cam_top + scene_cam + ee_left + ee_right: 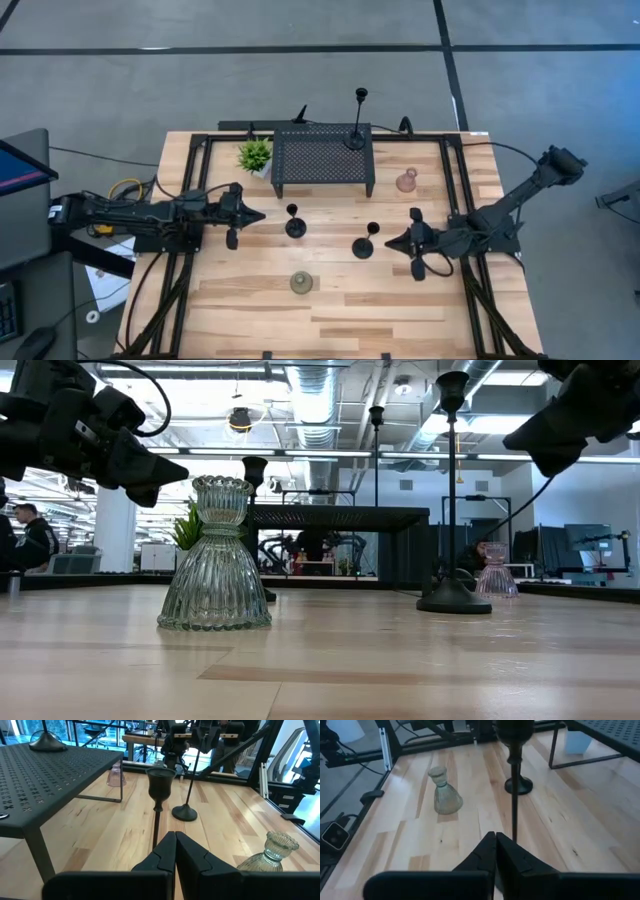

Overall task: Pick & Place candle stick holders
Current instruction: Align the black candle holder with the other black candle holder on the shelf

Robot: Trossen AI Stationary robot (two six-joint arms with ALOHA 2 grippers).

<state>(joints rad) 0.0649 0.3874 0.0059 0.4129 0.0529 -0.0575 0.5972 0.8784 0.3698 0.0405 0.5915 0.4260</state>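
Two black candle stick holders stand on their round bases mid-table (pixel 295 225) (pixel 365 243). Another black one (pixel 357 135) stands on the black perforated stand (pixel 322 160). The pinkish glass holder (pixel 406 181) stands right of the stand, and the olive-green one (pixel 301 283) stands nearer the front edge. My left gripper (pixel 260 215) is shut and empty, left of the first holder (pixel 161 782). My right gripper (pixel 390 240) is shut and empty, just right of the second (pixel 514 795) and raised above the table (pixel 545 455).
A small green potted plant (pixel 255 155) stands at the stand's left end. Bare wood lies along the table's near edge, on both sides of the olive-green holder (pixel 215 560). People and desks show in the room beyond the far edge.
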